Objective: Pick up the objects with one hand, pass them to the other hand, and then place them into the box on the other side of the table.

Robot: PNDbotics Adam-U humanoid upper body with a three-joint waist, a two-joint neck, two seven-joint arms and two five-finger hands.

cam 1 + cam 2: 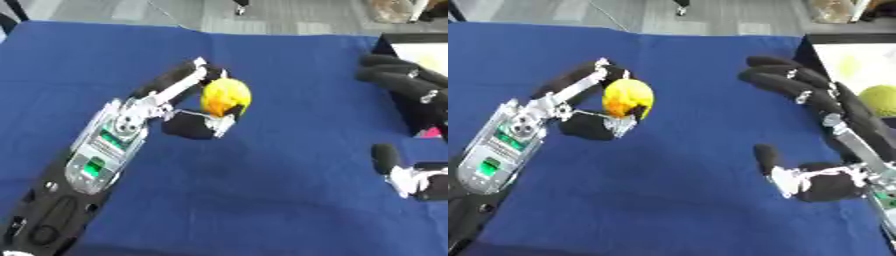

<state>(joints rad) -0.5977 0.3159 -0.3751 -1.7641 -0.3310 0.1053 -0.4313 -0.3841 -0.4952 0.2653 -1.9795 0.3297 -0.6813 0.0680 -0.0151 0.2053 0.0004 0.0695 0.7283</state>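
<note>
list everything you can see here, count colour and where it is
yellow object: 1, yellow with an orange patch, held above the table left of centre
table: 1, covered in blue cloth, fills most of the view
box: 1, dark rim with pale inside, far right edge of the table
round green thing: 1, yellow-green, inside the box at the right edge
pink thing: 1, pink, small, right edge by the box, too little shows to name
left hand: 1, black with silver joints, left of centre, fingers curled round the yellow object
right hand: 1, black with silver joints, right side, open, facing the yellow object
</note>
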